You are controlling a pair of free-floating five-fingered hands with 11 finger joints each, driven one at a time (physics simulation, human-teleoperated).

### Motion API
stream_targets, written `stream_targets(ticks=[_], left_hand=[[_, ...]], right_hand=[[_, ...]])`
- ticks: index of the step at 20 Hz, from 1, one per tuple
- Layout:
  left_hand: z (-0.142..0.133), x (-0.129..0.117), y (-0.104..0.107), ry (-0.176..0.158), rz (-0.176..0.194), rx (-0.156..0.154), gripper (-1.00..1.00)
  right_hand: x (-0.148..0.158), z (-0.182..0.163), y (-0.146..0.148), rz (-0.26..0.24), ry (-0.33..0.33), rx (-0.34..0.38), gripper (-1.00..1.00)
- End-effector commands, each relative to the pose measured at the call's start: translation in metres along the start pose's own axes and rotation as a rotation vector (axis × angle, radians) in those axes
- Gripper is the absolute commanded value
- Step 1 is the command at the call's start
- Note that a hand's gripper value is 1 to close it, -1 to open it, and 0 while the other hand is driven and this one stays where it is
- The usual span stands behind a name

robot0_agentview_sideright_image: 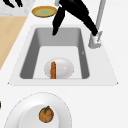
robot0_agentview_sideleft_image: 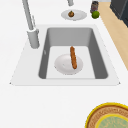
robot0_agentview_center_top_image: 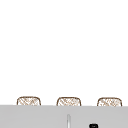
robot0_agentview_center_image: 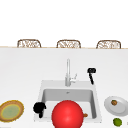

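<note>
My left hand (robot0_agentview_center_image: 39, 108) hangs over the sink's front left corner with its fingers relaxed and pointing down, holding nothing; it also shows as my left hand (robot0_agentview_sideright_image: 12, 2) beside the yellow-rimmed plate (robot0_agentview_sideright_image: 44, 11). My right hand (robot0_agentview_center_image: 91, 72) floats behind the sink's right rim, near the faucet (robot0_agentview_center_image: 67, 72). From the right, my right hand (robot0_agentview_sideright_image: 72, 12) is large, its straight fingers dangling above the basin. A white plate (robot0_agentview_sideright_image: 62, 67) carrying a brown sausage (robot0_agentview_sideright_image: 53, 70) lies in the basin. A big red ball (robot0_agentview_center_image: 67, 114) covers the basin's front.
A second white plate (robot0_agentview_center_image: 120, 106) with a small brown fruit (robot0_agentview_center_image: 114, 102) sits right of the sink, a lime (robot0_agentview_center_image: 117, 121) in front of it. A dark jar (robot0_agentview_sideleft_image: 94, 5) stands by the lime (robot0_agentview_sideleft_image: 95, 14). Wicker chair backs (robot0_agentview_center_image: 68, 44) line the counter's far side.
</note>
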Motion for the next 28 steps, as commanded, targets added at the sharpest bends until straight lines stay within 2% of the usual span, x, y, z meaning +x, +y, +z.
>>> stream_targets(ticks=[1,7,14,23,28], left_hand=[[0.0,0.0,0.0,0.0,0.0,0.0,0.0],[0.0,0.0,0.0,0.0,0.0,0.0,0.0],[0.0,0.0,0.0,0.0,0.0,0.0,0.0],[0.0,0.0,0.0,0.0,0.0,0.0,0.0],[0.0,0.0,0.0,0.0,0.0,0.0,0.0]], right_hand=[[-0.022,0.018,0.014,-0.018,-0.014,0.025,-1.0],[-0.056,0.044,0.035,-0.015,-0.032,0.027,-1.0],[-0.099,0.048,0.064,-0.004,-0.022,0.093,-1.0],[-0.147,0.046,0.108,0.012,-0.041,0.179,-1.0],[-0.175,0.05,0.131,-0.021,-0.055,0.183,-1.0]])
